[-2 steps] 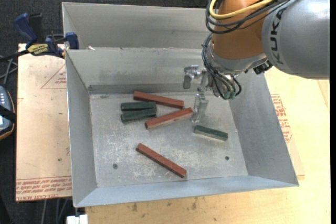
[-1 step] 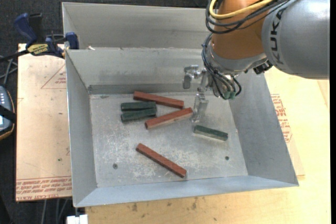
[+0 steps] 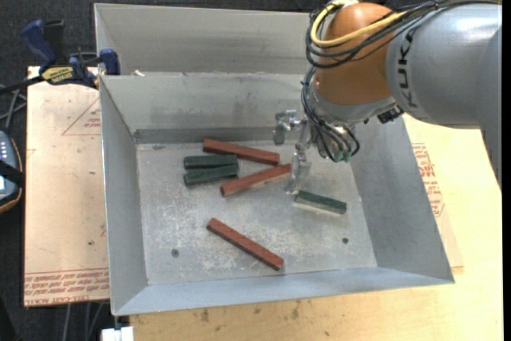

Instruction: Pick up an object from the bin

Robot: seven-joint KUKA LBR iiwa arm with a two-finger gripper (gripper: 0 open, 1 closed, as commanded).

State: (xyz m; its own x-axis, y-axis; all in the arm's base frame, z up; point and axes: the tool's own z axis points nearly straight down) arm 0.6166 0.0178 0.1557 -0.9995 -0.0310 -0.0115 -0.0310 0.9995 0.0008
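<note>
At right-centre of bin floor: lone dark green bar (image 3: 320, 204), flat, slightly slanted, nothing on top. Gripper (image 3: 295, 186) low, tip just beside this bar's left end; nothing seen held. Spread or pressed together: cannot tell. Slanted red-brown bar (image 3: 255, 180) ends just left of gripper. Upper red-brown bar (image 3: 239, 151) behind it. Pair of dark green bars (image 3: 211, 168) side by side further left. Lower red-brown bar (image 3: 244, 243) apart, near front. Orange wrist cover (image 3: 351, 52) above, cables looped round. Grey metal bin (image 3: 120, 188).

Claw (image 3: 295, 184) stands beside rightmost bar (image 3: 320, 204), perhaps touching.
</note>
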